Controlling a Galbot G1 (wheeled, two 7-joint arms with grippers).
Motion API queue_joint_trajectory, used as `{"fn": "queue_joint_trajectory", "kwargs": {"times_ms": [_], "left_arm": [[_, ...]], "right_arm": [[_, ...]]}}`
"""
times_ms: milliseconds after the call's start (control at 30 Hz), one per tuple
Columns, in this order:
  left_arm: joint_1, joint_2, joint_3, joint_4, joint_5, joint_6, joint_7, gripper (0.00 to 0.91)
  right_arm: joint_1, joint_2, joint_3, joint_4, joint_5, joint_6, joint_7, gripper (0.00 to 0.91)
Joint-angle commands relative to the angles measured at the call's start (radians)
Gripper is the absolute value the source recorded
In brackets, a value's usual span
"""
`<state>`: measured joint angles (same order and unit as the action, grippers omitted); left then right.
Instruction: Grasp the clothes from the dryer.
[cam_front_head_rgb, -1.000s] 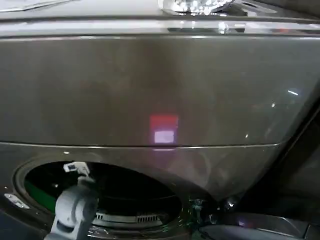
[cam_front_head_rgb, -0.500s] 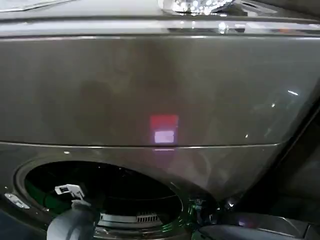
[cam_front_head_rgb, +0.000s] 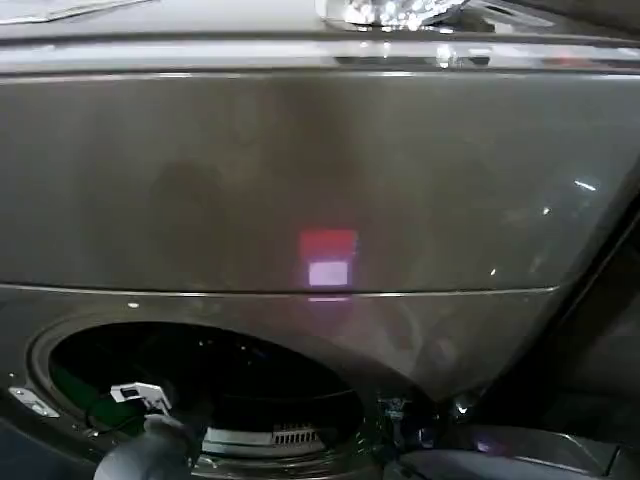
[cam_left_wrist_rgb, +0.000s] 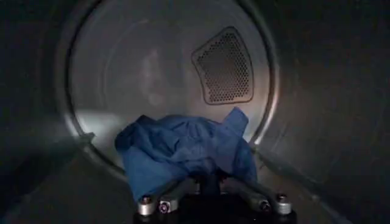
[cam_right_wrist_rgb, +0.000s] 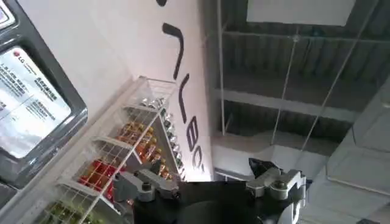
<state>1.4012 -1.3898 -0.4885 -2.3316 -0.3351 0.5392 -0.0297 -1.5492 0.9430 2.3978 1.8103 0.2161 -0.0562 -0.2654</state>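
Lower now in the porthole, the left gripper (cam_left_wrist_rgb: 210, 193) reaches deeper into the dryer (cam_front_head_rgb: 300, 180). Its fingers are closed on the clothes (cam_left_wrist_rgb: 183, 149). For the right gripper (cam_right_wrist_rgb: 210, 185), I cannot tell.

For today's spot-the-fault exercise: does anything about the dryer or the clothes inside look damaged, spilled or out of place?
Nothing stands out. The blue clothes lie bunched on the floor of the dryer drum, below the perforated vent, with the left hand closed on them. The drum looks intact.
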Motion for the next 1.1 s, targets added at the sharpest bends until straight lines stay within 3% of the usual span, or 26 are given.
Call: {"fn": "queue_joint_trajectory", "kwargs": {"times_ms": [33,1100], "left_arm": [[0.005,-0.002,0.003,0.0,0.011,-0.004,0.003,0.0],[-0.008,-0.005,0.022,0.024,0.033,-0.012,0.005,0.0]], "right_arm": [[0.009,0.0,-0.007,0.007,0.0,-0.006,-0.005,0.907],[0.019,0.006,-0.009,0.019,-0.024,-0.011,-0.016,0.907]]}}
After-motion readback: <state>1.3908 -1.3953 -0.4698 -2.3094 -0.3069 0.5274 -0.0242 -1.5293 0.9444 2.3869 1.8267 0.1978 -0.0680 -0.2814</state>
